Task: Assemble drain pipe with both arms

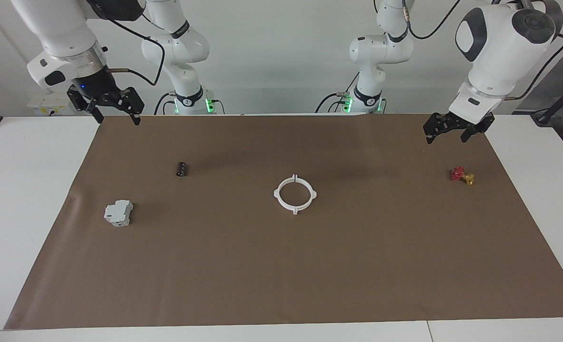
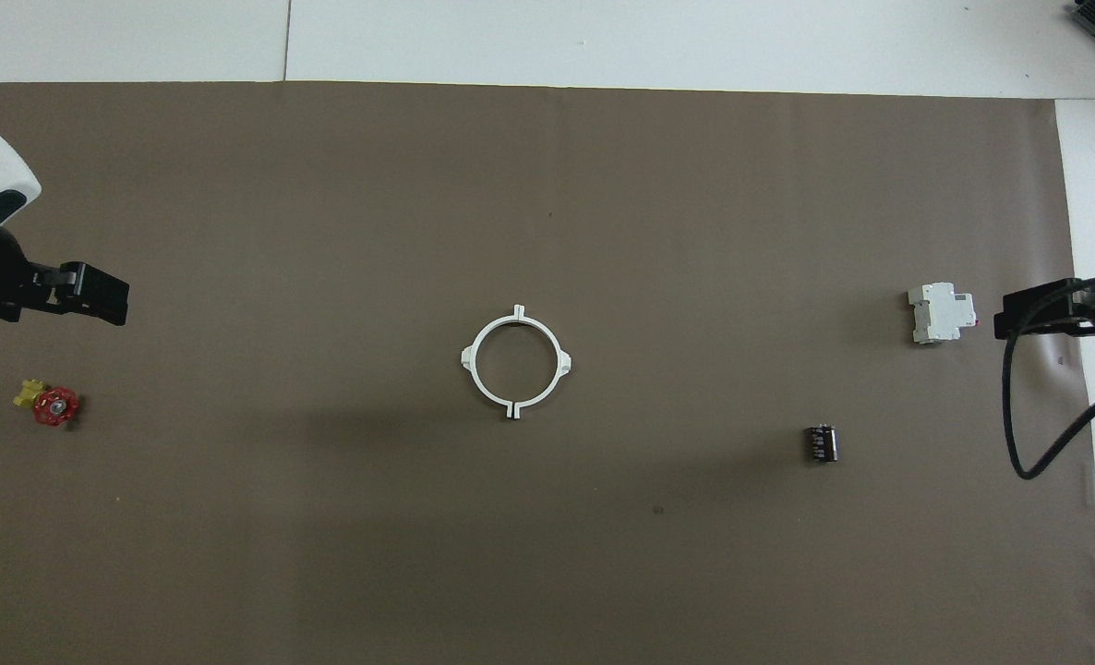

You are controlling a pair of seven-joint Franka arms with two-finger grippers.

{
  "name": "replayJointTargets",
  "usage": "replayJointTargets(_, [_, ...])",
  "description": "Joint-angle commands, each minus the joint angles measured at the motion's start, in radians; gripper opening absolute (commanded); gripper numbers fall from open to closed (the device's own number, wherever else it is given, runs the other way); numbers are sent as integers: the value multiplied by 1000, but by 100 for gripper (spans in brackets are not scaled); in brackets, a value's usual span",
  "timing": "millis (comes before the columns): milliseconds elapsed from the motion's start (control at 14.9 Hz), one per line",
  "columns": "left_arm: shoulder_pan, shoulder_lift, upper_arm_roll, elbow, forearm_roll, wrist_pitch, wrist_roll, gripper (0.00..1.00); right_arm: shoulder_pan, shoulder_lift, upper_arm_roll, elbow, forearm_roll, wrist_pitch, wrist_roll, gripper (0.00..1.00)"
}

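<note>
The drain pipe (image 1: 276,193) lies flat in the middle of the brown mat as one white ring, its two half-circle pieces meeting at paired tabs. It also shows in the overhead view (image 2: 561,365). My left gripper (image 1: 446,138) hangs open and empty in the air over the mat's edge at the left arm's end, above the area of the red-and-yellow valve; it also shows in the overhead view (image 2: 109,297). My right gripper (image 1: 117,119) hangs open and empty over the mat's edge at the right arm's end, also seen from overhead (image 2: 1004,323). Both are well apart from the ring.
A red-and-yellow valve (image 1: 462,175) (image 2: 49,404) lies toward the left arm's end. A grey-white boxy block (image 1: 118,213) (image 2: 941,312) and a small black cylinder (image 1: 182,168) (image 2: 821,442) lie toward the right arm's end. The brown mat (image 1: 281,275) covers the white table.
</note>
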Motion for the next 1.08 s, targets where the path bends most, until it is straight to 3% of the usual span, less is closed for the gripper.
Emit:
replayJointTargets(0, [-13, 10, 14, 9, -13, -39, 13, 100, -11, 1, 3, 6, 0, -7, -19, 100])
replayJointTargets(605, [-13, 13, 14, 29, -14, -31, 15, 100, -11, 1, 3, 6, 0, -7, -19, 100])
replayJointTargets(807, [-13, 21, 2, 47, -16, 53, 15, 100, -11, 0, 1, 5, 0, -5, -19, 100])
replayJointTargets(1009, [-13, 16, 6, 39, -16, 48, 16, 100, -11, 0, 1, 3, 0, -5, -19, 100])
